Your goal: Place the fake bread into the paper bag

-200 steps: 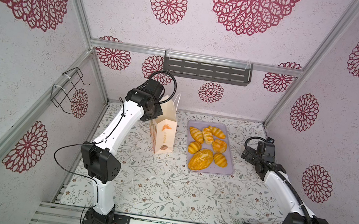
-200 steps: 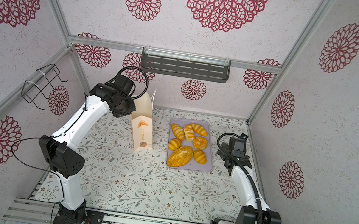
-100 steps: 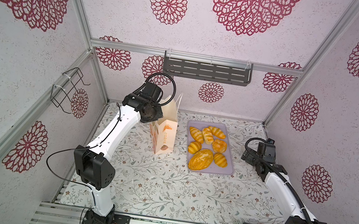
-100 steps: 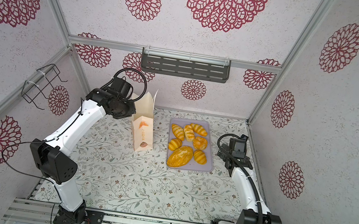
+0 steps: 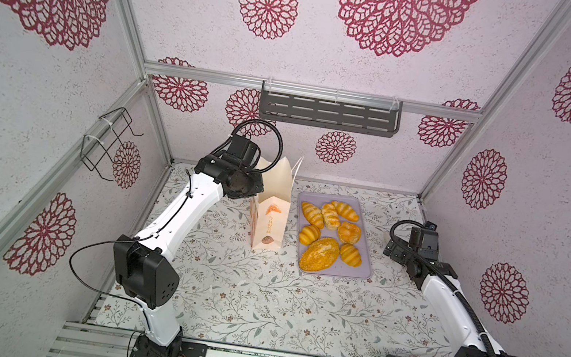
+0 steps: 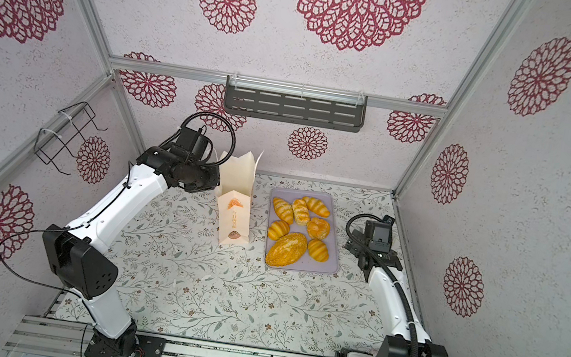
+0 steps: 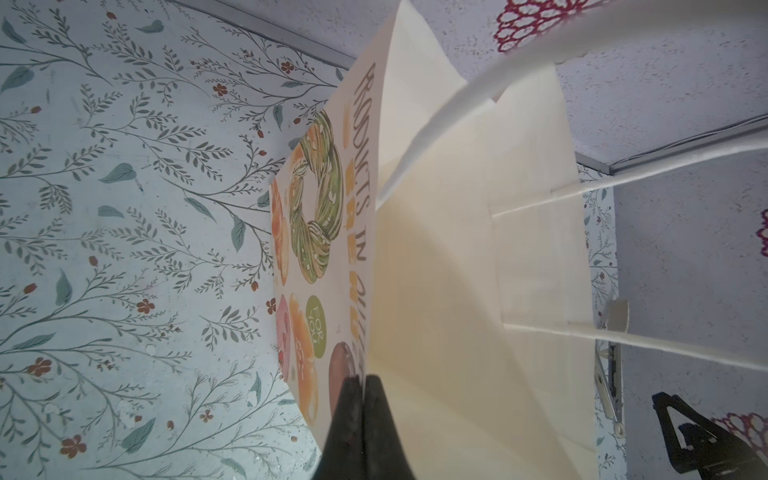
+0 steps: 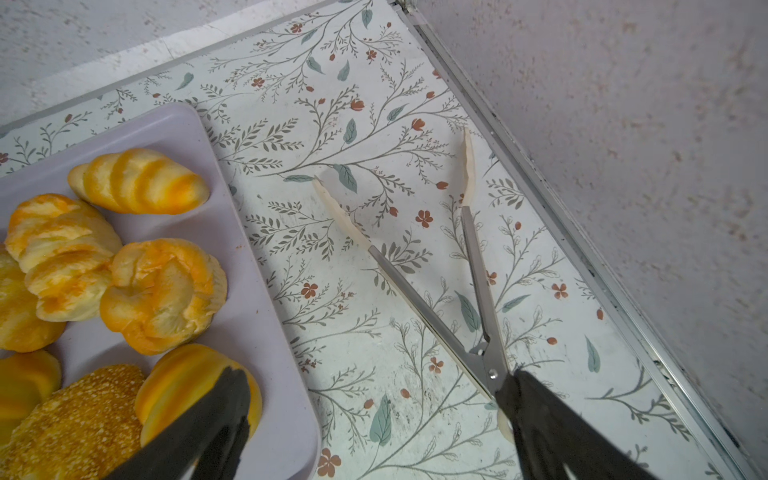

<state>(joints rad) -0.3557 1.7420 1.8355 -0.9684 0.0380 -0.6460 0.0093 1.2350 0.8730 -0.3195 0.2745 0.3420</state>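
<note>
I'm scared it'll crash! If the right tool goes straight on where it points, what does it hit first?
Probably the metal tongs lying on the flowery table just ahead of the open right tool. Depth is unclear, so it might touch the table itself first.

walls (image 5: 370, 65): red rosettes | tabletop (image 5: 258, 298): leafy print | shelf (image 5: 328, 113): grey, back wall

My jaws are black; the paper bag (image 7: 436, 270) cream, printed orange, brown, green; the fake bread (image 5: 319, 254) golden-orange, some striped; the tray (image 5: 354, 272) lilac; the tabletop (image 5: 258, 298) leafy grey-green.
</note>
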